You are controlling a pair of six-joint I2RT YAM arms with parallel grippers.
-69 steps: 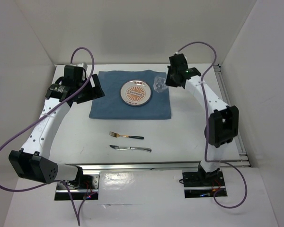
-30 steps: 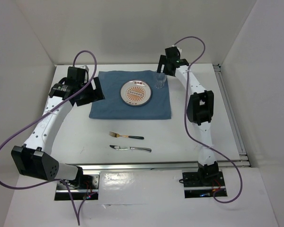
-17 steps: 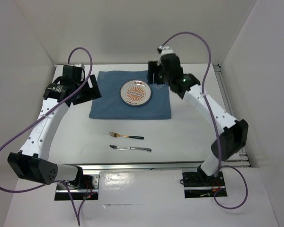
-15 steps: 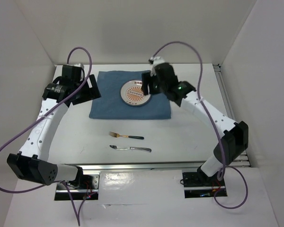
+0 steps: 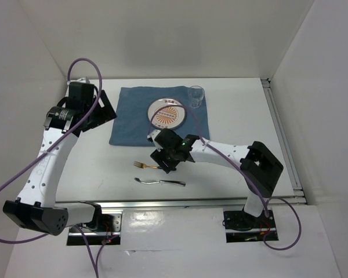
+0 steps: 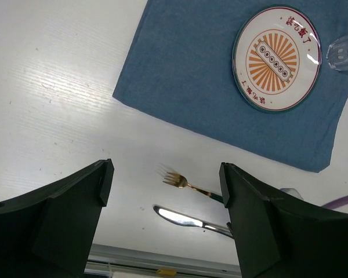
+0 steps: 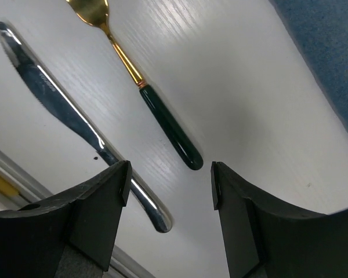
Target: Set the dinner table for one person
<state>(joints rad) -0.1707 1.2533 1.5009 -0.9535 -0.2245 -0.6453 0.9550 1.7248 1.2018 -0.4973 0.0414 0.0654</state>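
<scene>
On the white dinner table [image 5: 238, 127] lies a blue placemat [image 5: 130, 116] with a patterned plate [image 5: 167, 114] and a clear glass [image 5: 195, 96] upright at its back right corner. In front of the mat lie a gold fork [image 5: 141, 165] with a dark green handle [image 7: 168, 136] and a steel knife [image 5: 160, 182]. My right gripper [image 5: 165, 156] hovers open just above the fork's handle end, nothing between its fingers. High over the table's left side, my left gripper [image 5: 95, 110] is open and empty. It looks down on the fork [image 6: 182, 182], knife [image 6: 188, 219] and plate [image 6: 276, 57].
A metal rail [image 5: 180, 202] runs along the table's near edge, close in front of the knife [image 7: 75, 121]. White walls enclose the table on three sides. The placemat's edge [image 7: 330, 58] shows at the right wrist view's upper right.
My right arm left the glass standing on the mat's corner and swung down and forward over the fork, its jaws opening. My left arm drew back a little to the left.
</scene>
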